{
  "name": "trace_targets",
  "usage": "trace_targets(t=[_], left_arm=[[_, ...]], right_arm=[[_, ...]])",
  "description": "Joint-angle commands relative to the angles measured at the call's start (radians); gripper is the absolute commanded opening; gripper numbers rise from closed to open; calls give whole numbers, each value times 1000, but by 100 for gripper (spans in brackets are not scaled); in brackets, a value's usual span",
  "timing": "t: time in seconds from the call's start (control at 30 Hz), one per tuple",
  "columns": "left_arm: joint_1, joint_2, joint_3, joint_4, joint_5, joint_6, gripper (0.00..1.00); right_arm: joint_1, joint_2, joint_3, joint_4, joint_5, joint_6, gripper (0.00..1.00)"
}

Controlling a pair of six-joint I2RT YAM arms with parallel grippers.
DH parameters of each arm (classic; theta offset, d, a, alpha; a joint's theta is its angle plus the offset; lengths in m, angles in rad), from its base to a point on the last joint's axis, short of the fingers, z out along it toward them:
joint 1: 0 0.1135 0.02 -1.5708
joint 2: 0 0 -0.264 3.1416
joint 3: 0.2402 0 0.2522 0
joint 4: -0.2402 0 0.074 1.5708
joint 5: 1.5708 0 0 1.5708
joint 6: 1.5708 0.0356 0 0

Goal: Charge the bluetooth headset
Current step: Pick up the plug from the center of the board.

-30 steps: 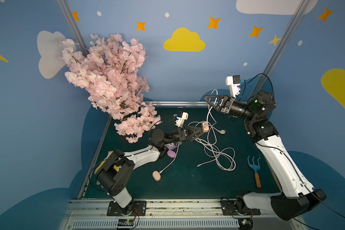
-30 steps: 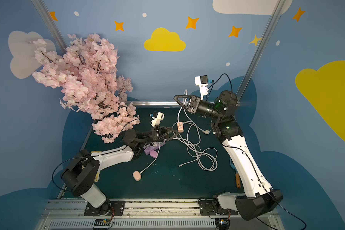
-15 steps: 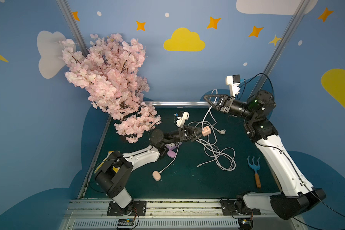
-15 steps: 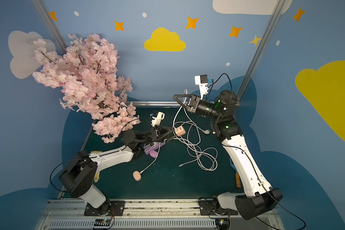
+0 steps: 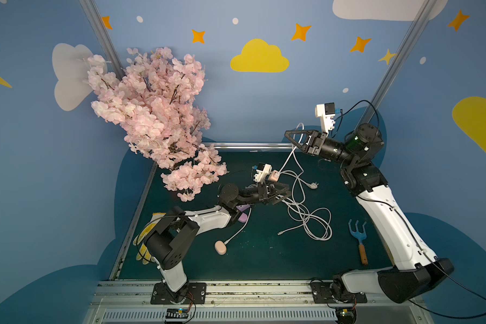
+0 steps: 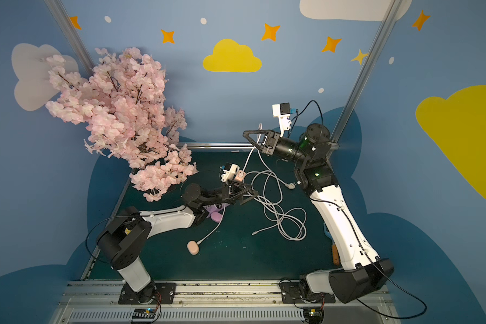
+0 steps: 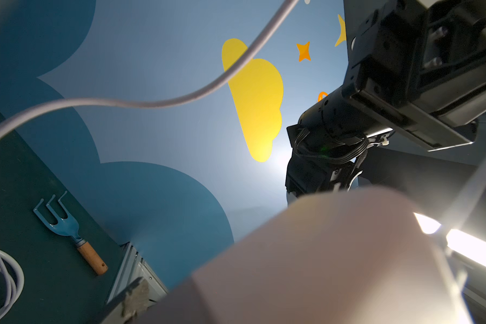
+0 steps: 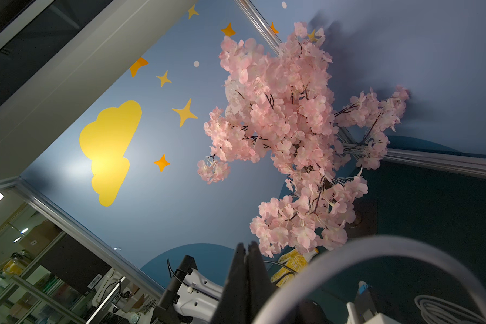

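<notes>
Holding a white cable aloft, the right gripper is closed on it; the left gripper, spread wide and empty, sits just beside the dangling charger block. The presumed headset, a pink oval, lies nearer the left arm.

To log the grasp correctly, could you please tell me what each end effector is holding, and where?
The right end effector pinches the white cable partway along, above its hanging pink adapter; the left end effector holds nothing.
</notes>
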Motion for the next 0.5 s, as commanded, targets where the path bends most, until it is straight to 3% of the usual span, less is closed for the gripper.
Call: trace_targets(t=[0.0,0.47], left_arm=[[15,-39,-8,37,10,5,100],[76,-156,-32,36,6,-9,99]], right_arm=[[1,-11,11,43,-6,1,0],[-61,-118,-133,23,-1,-1,0]])
